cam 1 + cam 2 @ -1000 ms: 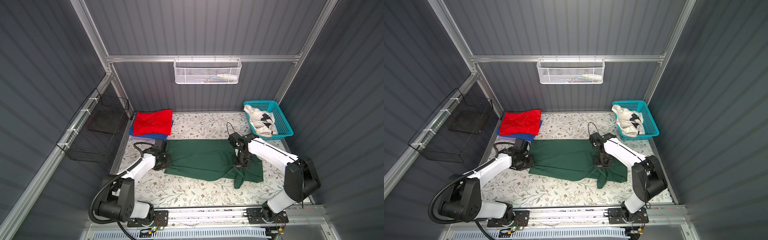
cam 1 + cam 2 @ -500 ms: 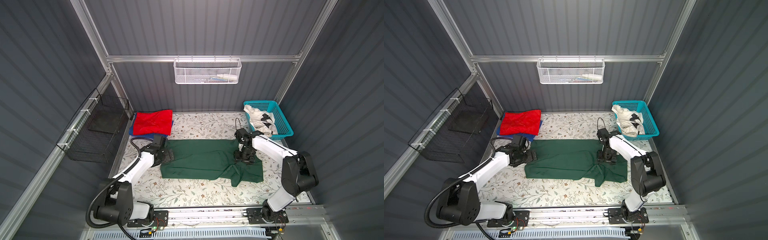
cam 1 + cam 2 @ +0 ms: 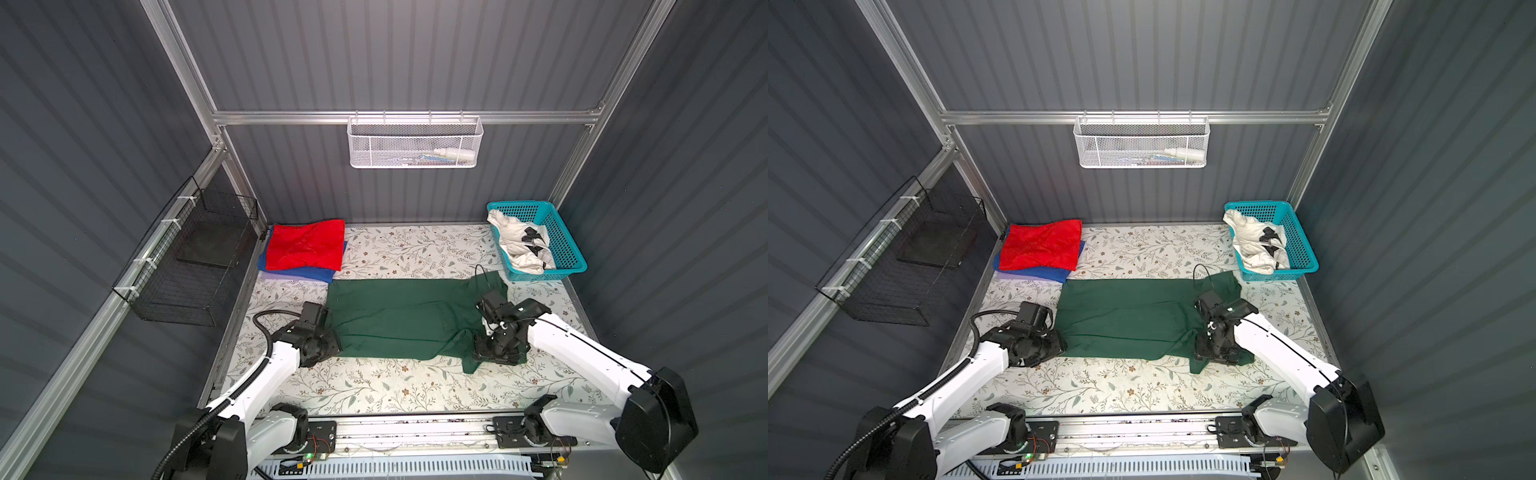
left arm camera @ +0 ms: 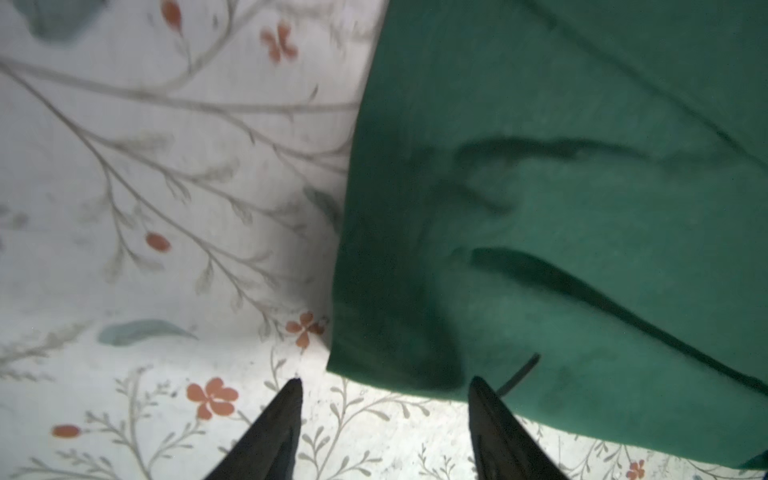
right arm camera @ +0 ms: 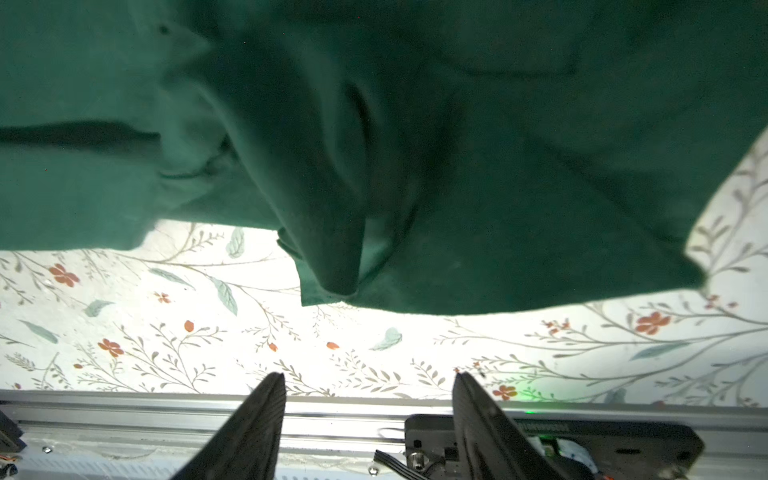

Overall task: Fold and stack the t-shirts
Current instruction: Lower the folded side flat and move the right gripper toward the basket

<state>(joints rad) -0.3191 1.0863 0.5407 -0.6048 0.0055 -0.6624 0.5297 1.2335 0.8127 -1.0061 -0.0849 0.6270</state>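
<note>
Two arms stretched low at green t-shirt [image 3: 399,320] ends; left gripper [image 4: 384,382], right gripper [image 5: 368,376] released.

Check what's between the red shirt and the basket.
Nothing: only bare floral mat between the red shirt and the basket, in both top views. The green shirt lies forward of that stretch.

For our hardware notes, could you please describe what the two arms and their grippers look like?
The left arm and right arm both have glossy white tubular links joined by chunky black joints. A ribbed black hose loops beside the left arm; a thin black wire arcs above the right wrist. The left gripper and right gripper each end in two dark, tapering fingers.
</note>
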